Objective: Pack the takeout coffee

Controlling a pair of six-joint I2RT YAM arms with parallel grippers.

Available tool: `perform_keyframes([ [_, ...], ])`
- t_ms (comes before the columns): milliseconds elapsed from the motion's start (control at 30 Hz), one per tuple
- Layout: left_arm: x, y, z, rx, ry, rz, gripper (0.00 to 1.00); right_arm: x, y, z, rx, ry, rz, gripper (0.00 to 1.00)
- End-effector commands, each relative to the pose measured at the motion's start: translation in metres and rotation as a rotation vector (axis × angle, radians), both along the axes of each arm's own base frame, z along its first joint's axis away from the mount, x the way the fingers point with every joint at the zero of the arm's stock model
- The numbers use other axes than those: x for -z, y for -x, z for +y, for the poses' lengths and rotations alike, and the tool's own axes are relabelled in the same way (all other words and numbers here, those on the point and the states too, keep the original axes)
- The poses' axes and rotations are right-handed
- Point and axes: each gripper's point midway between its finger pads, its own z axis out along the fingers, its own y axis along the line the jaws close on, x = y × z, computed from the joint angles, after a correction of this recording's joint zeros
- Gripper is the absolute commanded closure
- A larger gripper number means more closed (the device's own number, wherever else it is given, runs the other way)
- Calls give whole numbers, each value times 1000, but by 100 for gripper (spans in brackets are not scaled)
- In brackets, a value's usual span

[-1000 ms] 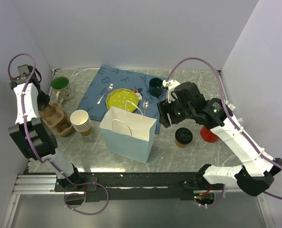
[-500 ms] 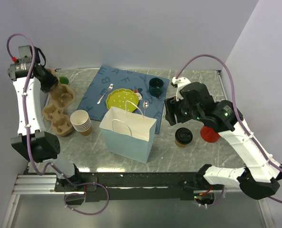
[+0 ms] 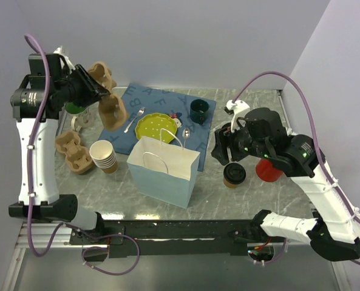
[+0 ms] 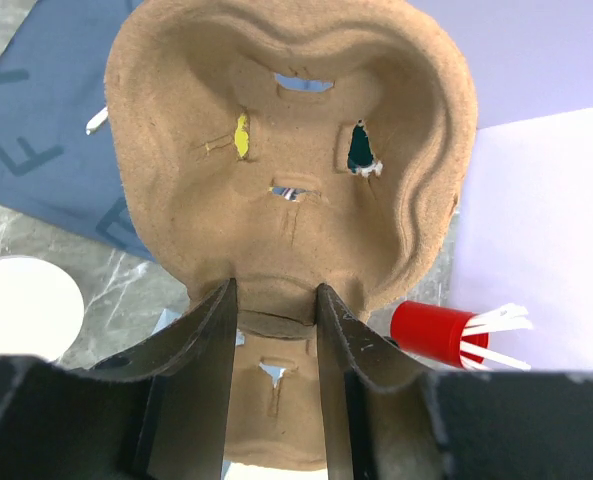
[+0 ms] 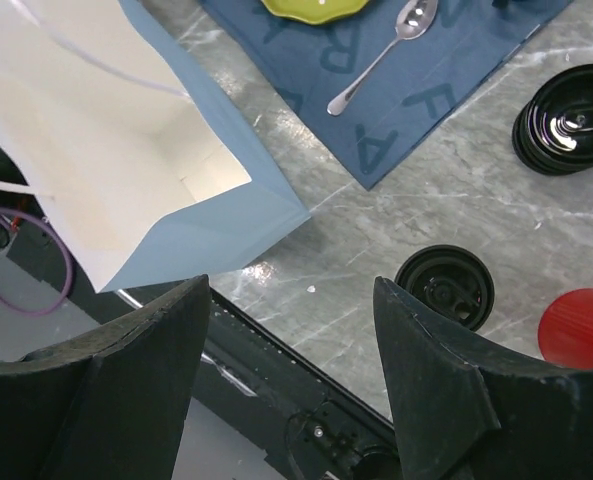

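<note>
Cup carrier point(image 3: 113, 109) raised, left fingers point(image 4: 208, 370) pinching its middle, right fingers point(image 5: 126, 380) spread near coffee point(image 3: 234, 174)

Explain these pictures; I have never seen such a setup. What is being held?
Two robot arms with two-finger grippers are bolted to a table. The wide picture looks down from above; the other two come from a camera on each wrist. The left gripper is shut on a cardboard cup carrier, held in the air. The right gripper is open and empty, hovering near the lidded takeout coffee. Also on the table: a pale blue paper bag, stacked paper cups, a plate, a red cup.
</note>
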Motion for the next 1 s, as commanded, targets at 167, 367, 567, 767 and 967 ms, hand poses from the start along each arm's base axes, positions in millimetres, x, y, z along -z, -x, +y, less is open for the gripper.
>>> perform_keyframes([
  [167, -27, 17, -19, -94, 173, 14, 90, -32, -3, 4, -4, -78, -72, 27],
  [367, -20, 46, -58, -113, 423, 59, 92, -50, -3, 29, -115, -165, -138, 27],
  [567, -27, 59, -71, -149, 499, 119, 91, -66, -2, 40, -187, -214, -268, 28],
  [767, -45, 70, -63, -172, 499, 78, 92, -102, 0, 59, -244, -279, -337, 27],
  [967, -40, 74, -55, -240, 600, 17, 92, -171, -14, 80, -29, -530, -200, 31],
])
